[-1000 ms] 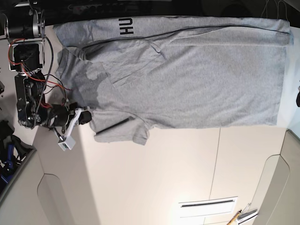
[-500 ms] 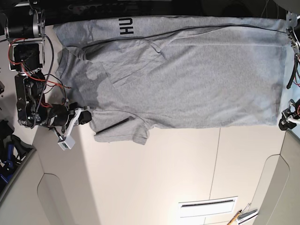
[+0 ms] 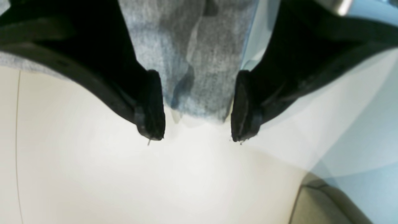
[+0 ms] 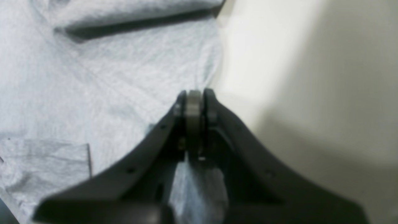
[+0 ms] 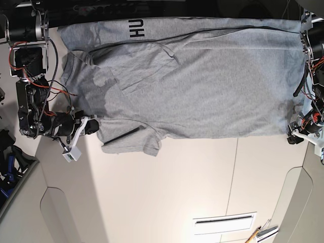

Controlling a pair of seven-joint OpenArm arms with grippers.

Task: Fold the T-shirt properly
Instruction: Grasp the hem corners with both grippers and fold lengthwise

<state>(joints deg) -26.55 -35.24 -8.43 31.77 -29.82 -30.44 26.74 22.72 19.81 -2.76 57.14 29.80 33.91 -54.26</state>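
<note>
The light grey T-shirt (image 5: 202,86) lies spread flat on the white table, collar to the left and hem to the right, with black lettering (image 5: 135,28) on the folded-over top strip. My left gripper (image 5: 297,132) stands open at the hem's lower right corner. In the left wrist view this gripper (image 3: 196,137) has that corner of the shirt (image 3: 199,62) between its black fingers (image 3: 152,105), apart from both pads. My right gripper (image 4: 194,95) is shut, with a thin fold of grey shirt cloth (image 4: 196,186) pinched in it at the shoulder edge by the lower sleeve (image 5: 131,142).
The bare white tabletop (image 5: 177,192) fills the lower half of the base view, with a seam line, a slotted metal plate (image 5: 225,221) and a small tool (image 5: 258,234) near the bottom. Right arm hardware and wires (image 5: 30,91) stand at the left edge.
My left arm has come in from the right edge to the hem's lower corner with its jaws part open. The right arm and the shirt have not moved.
</note>
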